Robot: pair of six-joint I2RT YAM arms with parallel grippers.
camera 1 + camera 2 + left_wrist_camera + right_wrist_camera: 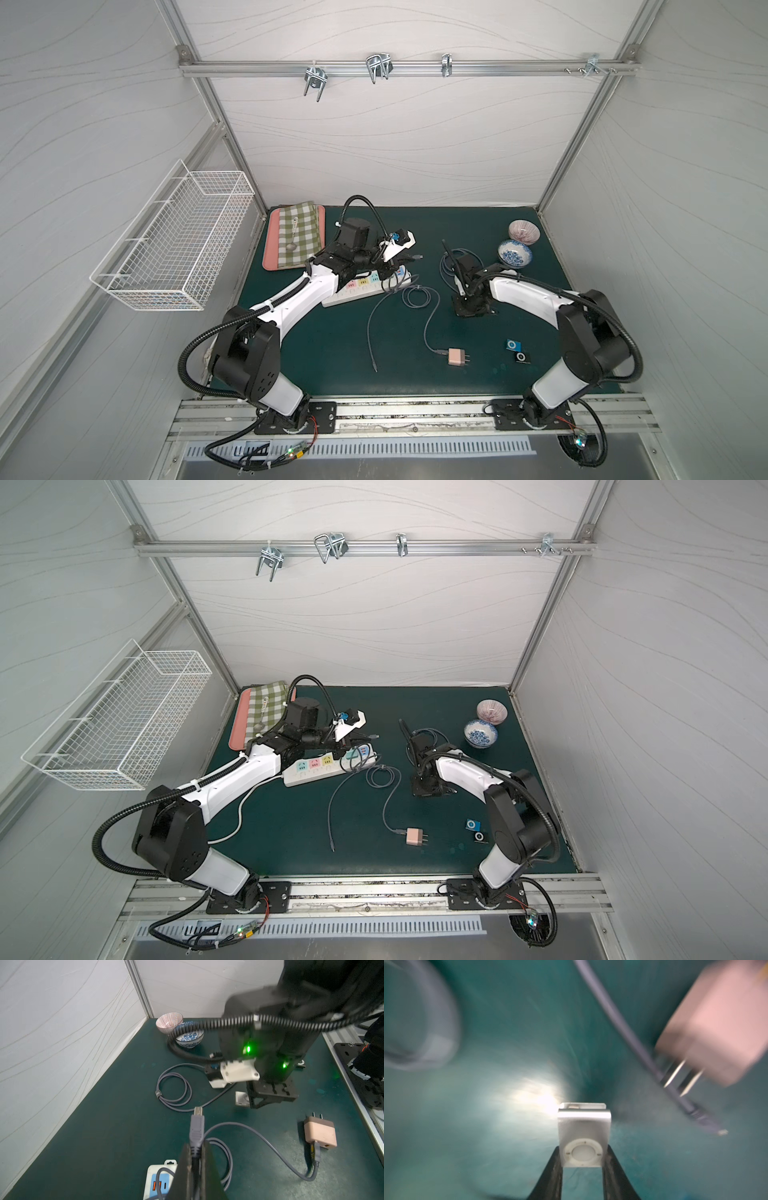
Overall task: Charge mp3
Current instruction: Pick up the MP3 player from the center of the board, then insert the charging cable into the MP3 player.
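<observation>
Could bend the mini-USB plug (197, 1124) clenched in the left end effector (196, 1149) if met askew by the silver mp3 player (584, 1126) grasped in the right end effector (583, 1151).

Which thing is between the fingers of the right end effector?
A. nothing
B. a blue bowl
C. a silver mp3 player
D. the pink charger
C: in the right wrist view the right end effector grips a silver mp3 player by its sides; the pink charger lies apart.
</observation>
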